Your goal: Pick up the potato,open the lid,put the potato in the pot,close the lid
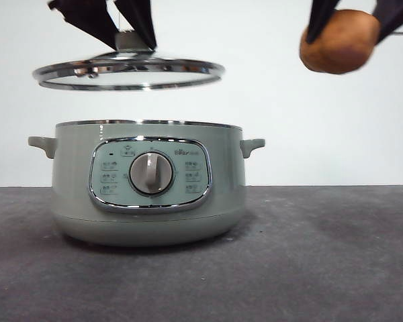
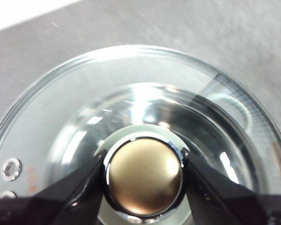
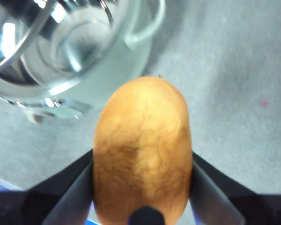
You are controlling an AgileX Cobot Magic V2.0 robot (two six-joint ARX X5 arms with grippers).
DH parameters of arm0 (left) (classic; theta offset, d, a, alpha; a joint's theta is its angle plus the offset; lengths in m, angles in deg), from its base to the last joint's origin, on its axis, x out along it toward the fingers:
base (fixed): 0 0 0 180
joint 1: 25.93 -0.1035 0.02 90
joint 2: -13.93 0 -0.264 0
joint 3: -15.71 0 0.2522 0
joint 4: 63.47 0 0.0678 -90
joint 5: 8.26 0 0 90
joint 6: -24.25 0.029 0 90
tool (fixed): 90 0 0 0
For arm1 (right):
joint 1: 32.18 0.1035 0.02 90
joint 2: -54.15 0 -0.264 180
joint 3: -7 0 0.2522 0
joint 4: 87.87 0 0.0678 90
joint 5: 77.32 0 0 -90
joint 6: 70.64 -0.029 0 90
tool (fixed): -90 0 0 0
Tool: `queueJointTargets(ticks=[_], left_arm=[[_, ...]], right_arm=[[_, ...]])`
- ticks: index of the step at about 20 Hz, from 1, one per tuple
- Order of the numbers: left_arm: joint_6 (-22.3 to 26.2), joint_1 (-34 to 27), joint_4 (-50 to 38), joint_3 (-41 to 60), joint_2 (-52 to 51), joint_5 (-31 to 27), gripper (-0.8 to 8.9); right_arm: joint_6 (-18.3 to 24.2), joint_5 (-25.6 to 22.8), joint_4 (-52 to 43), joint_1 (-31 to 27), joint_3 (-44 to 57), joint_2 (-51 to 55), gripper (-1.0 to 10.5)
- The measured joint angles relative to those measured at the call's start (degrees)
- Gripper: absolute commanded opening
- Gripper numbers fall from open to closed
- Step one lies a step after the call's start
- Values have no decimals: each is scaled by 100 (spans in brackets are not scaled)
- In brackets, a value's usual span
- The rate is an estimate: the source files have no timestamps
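Closest to the front camera stands the pot (image 1: 148,184), pale green, resting on the grey worktop (image 1: 322,255) with its dial facing forward and its top uncovered. Directly above it I hold the lid (image 1: 129,70) in the air, roughly level and clear of the pot's rim. My left gripper (image 2: 144,176) is clamped on the lid's knob (image 2: 144,176), one black jaw on each side of its chrome cap. Through the glass, in my left wrist view, I can see the pot's inside below.

My right gripper (image 3: 141,180) is closed around the potato (image 3: 141,150), squeezing it from both sides. In the front view the potato (image 1: 339,41) hangs high, off to the side of the pot and beyond its side handle (image 1: 252,145), at about the lid's height, well above the worktop.
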Motion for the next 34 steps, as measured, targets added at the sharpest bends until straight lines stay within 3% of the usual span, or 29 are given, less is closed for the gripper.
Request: queueJointTargets(ticks=[4, 16, 21, 27, 28, 30, 31, 34], left_arm=[[133, -546, 291, 0, -219, -114, -9], [216, -2234, 507, 0, -284, -133, -8], [216, -2555, 507, 0, -284, -149, -8], [216, -2647, 511, 0, -282, -136, -8], [216, -2647, 520, 0, -282, -136, -8], [216, -2647, 544, 0, -282, -116, -9], [216, -2647, 579, 0, -282, -107, -9], [216, -2647, 658, 0, -282, -103, -9]], right_arm=[[-11, 400, 103, 48, -966, -938, -3], [-11, 437, 306, 1154, -4535, -4618, -3], [4, 398, 247, 1276, -4771, -5445, -3], [225, 247, 247, 1272, -4780, -5727, 14], [227, 243, 260, 1270, -4780, -5733, 122], [225, 247, 260, 1272, -4780, -5735, 612], [234, 247, 260, 1272, -4780, -5735, 733], [199, 247, 387, 1270, -4780, -5735, 729]])
